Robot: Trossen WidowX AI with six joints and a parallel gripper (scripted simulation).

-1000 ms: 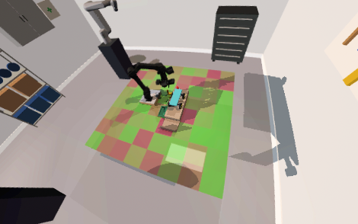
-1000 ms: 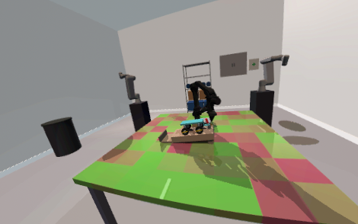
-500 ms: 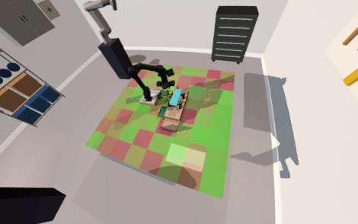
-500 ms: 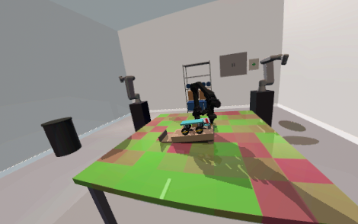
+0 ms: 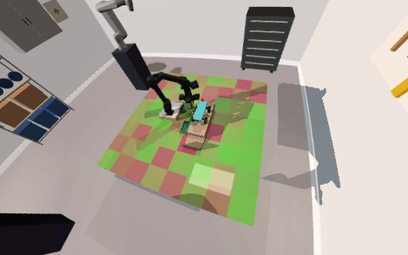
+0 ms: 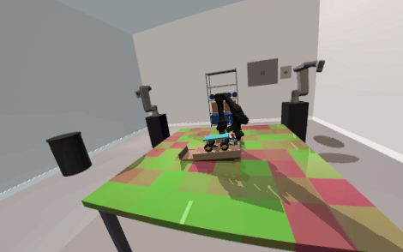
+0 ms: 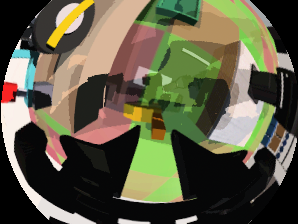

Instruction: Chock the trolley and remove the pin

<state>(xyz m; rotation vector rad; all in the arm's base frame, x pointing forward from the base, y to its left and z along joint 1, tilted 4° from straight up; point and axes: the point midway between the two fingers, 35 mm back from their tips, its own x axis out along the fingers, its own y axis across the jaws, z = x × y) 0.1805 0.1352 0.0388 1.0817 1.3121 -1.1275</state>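
Observation:
The cyan trolley (image 5: 200, 111) (image 6: 215, 137) (image 7: 24, 54) stands on the tan ramp (image 5: 196, 130) (image 6: 214, 156). The red-headed stop pin (image 5: 202, 100) (image 6: 232, 135) (image 7: 9, 93) is at its uphill end. The yellow chock (image 7: 139, 112) lies beside the ramp, away from the wheels; its orange handle (image 7: 158, 131) shows at the gap between the fingertips. Its black base is hard to make out. My gripper (image 7: 156, 131) (image 5: 191, 102) is part-open and empty, pointing down over the chock. The green tray (image 5: 185, 127) (image 7: 179, 9) sits beside the ramp.
The arm's pale base plate (image 5: 164, 116) (image 7: 232, 127) is across from the ramp, with the chock between them. The ramp's side wall is close to the fingers. The checkered table (image 5: 243, 147) (image 6: 163, 193) carries all of this.

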